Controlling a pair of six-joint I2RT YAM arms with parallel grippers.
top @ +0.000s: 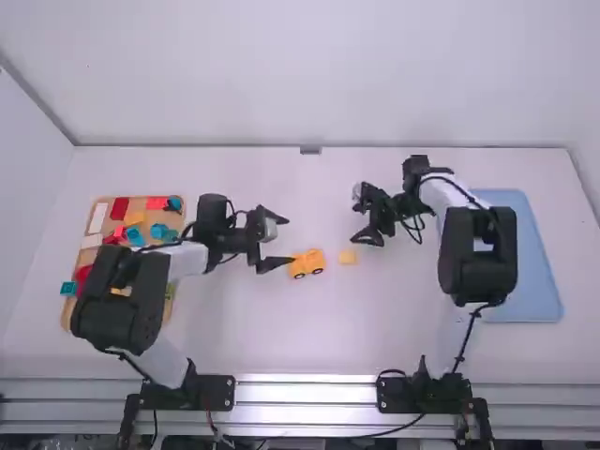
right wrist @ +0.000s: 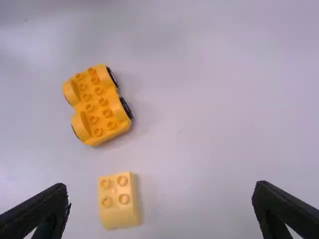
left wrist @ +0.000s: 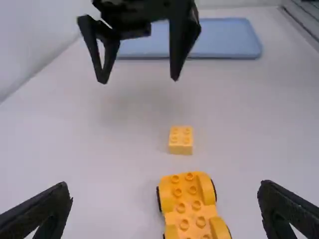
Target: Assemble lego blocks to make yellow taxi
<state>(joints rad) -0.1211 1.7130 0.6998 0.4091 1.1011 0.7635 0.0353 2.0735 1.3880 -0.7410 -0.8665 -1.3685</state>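
My left gripper (top: 277, 242) stands open just left of the yellow wheeled base (top: 307, 263), which rests on its wheels near the table's middle. A small light yellow brick (top: 348, 256) lies right of the base, apart from it. Above and right of that brick, my right gripper (top: 364, 221) is open. In the left wrist view, the base (left wrist: 192, 205) lies between and beyond the open fingers of the left gripper (left wrist: 164, 199), with the brick (left wrist: 180, 140) farther off. The right wrist view has the brick (right wrist: 119, 200) near the open right gripper (right wrist: 160, 199), and the studded base (right wrist: 97, 104) beyond.
A wooden tray (top: 71, 317) with red, blue, white and other loose blocks is at the far left, partly under the left arm. A blue tray (top: 539, 272) lies at the right behind the right arm. Bare white table (top: 309, 342) stretches in front of the base.
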